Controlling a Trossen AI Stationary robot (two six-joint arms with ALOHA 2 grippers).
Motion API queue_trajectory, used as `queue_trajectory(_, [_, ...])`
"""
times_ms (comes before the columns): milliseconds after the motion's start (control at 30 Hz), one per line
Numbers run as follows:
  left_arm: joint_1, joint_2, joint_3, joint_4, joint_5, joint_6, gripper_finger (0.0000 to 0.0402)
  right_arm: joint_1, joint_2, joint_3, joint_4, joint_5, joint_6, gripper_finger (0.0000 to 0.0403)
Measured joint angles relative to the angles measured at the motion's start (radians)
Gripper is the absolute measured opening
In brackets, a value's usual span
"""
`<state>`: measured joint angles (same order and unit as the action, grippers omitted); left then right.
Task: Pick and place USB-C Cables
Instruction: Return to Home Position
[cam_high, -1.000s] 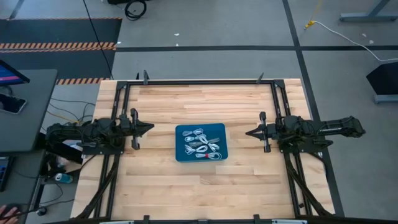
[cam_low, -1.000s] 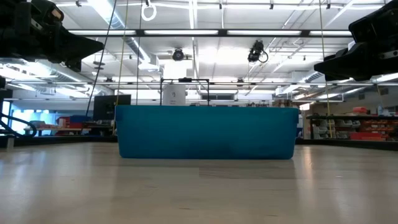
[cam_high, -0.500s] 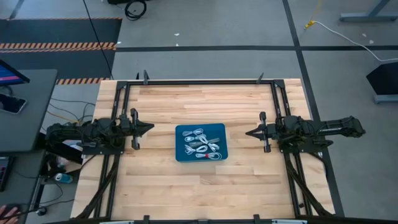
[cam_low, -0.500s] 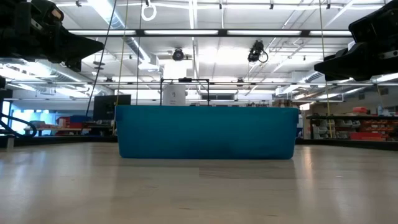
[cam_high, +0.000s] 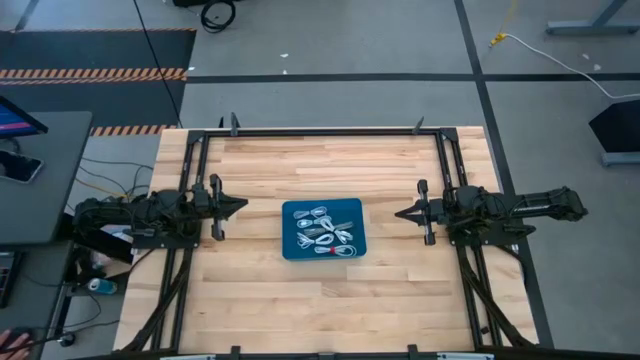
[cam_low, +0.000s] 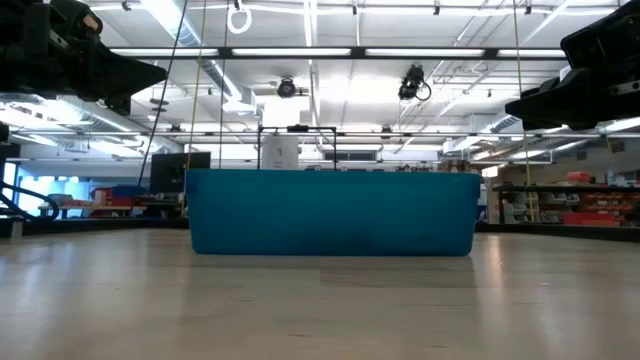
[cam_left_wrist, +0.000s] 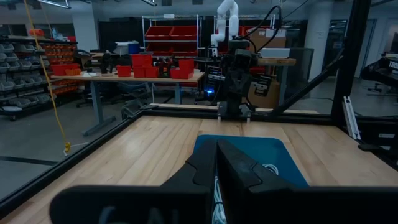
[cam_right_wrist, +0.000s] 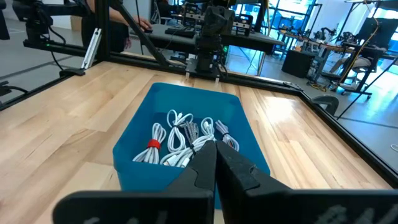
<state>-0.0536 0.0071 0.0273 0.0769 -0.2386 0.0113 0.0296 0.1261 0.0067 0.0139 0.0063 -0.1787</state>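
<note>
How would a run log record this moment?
white coiled cable bundles: in blue plastic bin, mid wooden table | left pincer: shut, left of bin | right pincer: shut, right of bin

Coiled white USB-C Cables (cam_right_wrist: 180, 138) lie heaped inside the blue bin (cam_right_wrist: 140, 127), 1 red-banded.

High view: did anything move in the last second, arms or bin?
Nothing visibly changed. The blue bin holds the cables, and the left gripper and right gripper are shut and empty, one on each side of it.
</note>
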Motion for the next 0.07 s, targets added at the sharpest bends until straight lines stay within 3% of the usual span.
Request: queue_trajectory(67, [0.0, 0.0, 0.0, 0.0, 0.0, 0.0, 0.002, 0.0, 0.0, 0.0, 0.0, 0.0, 0.0, 0.0012])
